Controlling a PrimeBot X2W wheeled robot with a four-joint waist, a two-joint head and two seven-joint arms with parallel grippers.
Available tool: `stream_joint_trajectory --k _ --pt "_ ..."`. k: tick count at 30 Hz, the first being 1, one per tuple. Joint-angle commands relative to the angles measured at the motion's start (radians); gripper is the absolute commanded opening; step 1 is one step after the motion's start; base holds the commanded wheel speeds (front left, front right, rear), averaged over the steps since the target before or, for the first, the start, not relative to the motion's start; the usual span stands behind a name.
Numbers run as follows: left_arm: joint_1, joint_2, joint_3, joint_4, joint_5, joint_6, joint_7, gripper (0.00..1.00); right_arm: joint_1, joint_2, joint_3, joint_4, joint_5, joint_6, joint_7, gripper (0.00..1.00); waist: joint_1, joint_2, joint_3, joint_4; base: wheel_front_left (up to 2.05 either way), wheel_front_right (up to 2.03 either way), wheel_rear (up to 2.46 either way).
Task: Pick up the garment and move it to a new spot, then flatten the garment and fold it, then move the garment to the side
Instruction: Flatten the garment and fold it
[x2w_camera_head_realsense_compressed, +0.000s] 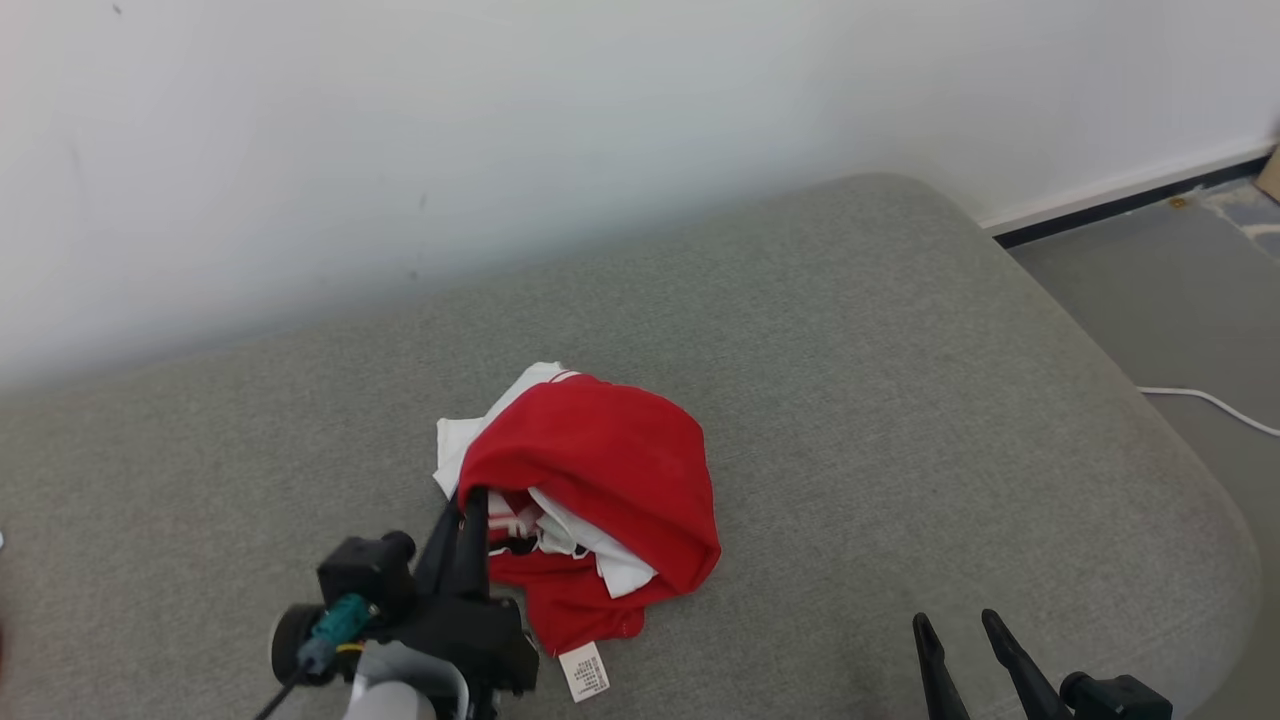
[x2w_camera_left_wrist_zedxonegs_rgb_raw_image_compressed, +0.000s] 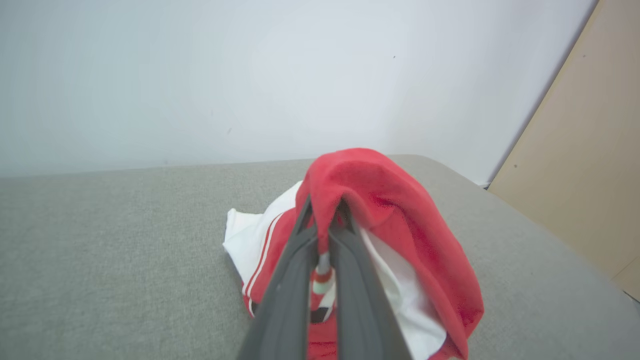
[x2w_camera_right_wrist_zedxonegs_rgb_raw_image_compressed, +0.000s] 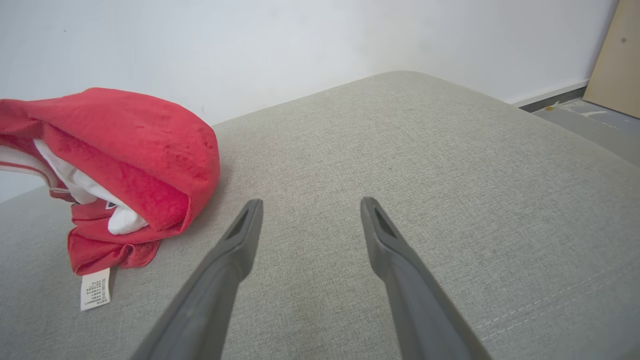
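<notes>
Shows the left pincer (x2w_camera_head_realsense_compressed: 472, 497) pressed together on the near-left fold of the crumpled red-and-white garment (x2w_camera_head_realsense_compressed: 610, 450), which lies mid-way across the grey cushion (x2w_camera_head_realsense_compressed: 900, 350) and ahead-right of that arm, the nearer one — and the right pincer (x2w_camera_head_realsense_compressed: 950, 620) spread, empty, well apart rightward.

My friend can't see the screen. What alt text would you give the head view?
A crumpled red and white garment lies on a grey cushion, with the robot's left fingers shut on its near edge. The right fingers stand open at the lower right, apart from the garment. A white wall rises behind.
</notes>
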Motion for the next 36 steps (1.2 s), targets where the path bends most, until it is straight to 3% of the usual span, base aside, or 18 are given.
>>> stream_joint_trajectory --k 1,10,15,22,28,36 --pt "0.001 0.0 0.015 -0.029 0.014 0.005 -0.003 0.0 -0.009 0.003 -0.001 0.0 0.002 -0.002 -0.007 1.0 -0.0001 0.0 -0.004 0.014 0.0 0.0 0.0" --pt "-0.084 0.0 0.116 -0.313 0.116 -0.018 -0.003 0.0 -0.008 0.01 -0.002 0.008 0.004 -0.002 -0.01 1.0 -0.0001 0.0 -0.027 0.059 0.0 0.0 0.0" --pt "-0.16 0.003 0.149 -0.394 0.152 -0.039 -0.003 0.0 -0.005 0.015 -0.005 0.014 0.004 -0.002 -0.01 1.0 -0.0001 0.0 -0.043 0.072 0.0 0.0 0.0" --pt "-0.301 0.046 0.172 -0.395 0.212 -0.059 -0.003 0.0 -0.009 0.022 0.004 0.022 0.007 -0.002 -0.016 1.0 -0.0001 0.0 -0.058 0.076 0.0 0.0 0.0" --pt "-0.368 0.078 0.197 -0.38 0.251 -0.041 -0.003 0.0 -0.006 0.024 0.005 0.028 0.013 -0.002 -0.021 1.0 -0.0001 0.0 -0.063 0.069 0.0 0.0 0.0" --pt "-0.251 0.019 0.104 -0.242 0.202 -0.075 -0.004 0.0 -0.006 0.026 0.005 0.027 0.018 -0.002 -0.023 1.0 -0.0001 0.0 -0.044 0.076 0.0 0.0 0.0"
